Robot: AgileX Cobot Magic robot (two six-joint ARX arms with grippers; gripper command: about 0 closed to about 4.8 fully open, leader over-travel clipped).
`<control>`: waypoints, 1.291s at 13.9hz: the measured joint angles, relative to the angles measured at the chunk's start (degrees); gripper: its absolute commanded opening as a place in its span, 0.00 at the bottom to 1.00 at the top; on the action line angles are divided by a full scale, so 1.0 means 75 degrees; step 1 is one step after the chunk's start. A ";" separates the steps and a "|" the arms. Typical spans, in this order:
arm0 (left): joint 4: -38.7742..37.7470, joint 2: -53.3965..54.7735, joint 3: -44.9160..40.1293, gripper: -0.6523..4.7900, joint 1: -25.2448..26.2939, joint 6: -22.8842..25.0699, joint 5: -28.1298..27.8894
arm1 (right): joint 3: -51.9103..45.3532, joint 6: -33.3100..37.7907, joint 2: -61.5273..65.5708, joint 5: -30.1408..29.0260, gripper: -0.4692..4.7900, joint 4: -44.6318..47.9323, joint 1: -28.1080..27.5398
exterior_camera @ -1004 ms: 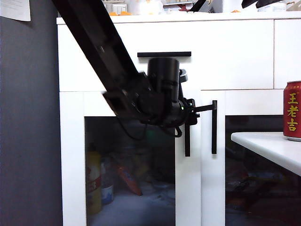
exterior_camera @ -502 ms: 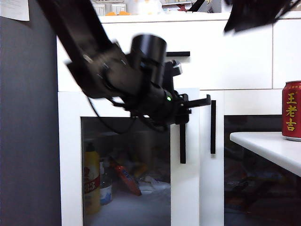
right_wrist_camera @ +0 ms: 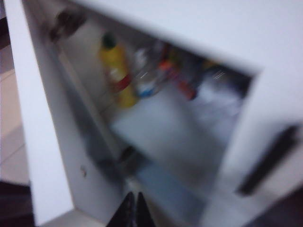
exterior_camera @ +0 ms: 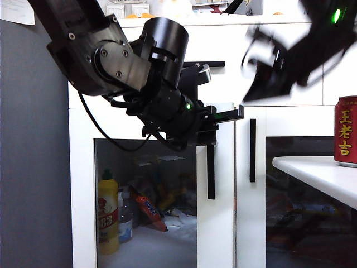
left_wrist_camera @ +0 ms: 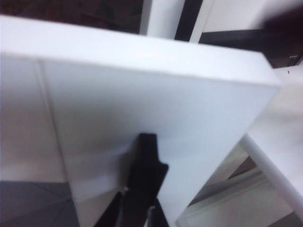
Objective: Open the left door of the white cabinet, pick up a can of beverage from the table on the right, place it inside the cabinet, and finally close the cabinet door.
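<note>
The can of beverage (exterior_camera: 346, 130), cut off by the frame edge, stands on the counter (exterior_camera: 318, 174) right of the white cabinet (exterior_camera: 279, 61), whose left door (exterior_camera: 215, 223) hangs ajar under the left gripper (exterior_camera: 226, 116), jaws together, while the blurred right gripper (right_wrist_camera: 133, 208), jaws together, hovers above.

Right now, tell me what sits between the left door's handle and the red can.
In the exterior view, between the left door's handle and the can of beverage stands only the right door's handle, then dark glass.
</note>
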 measured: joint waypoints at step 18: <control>-0.2279 -0.2235 -0.1020 0.11 -0.0050 0.0353 0.0236 | 0.0099 0.1722 0.0367 -0.2690 0.08 -0.0364 0.0306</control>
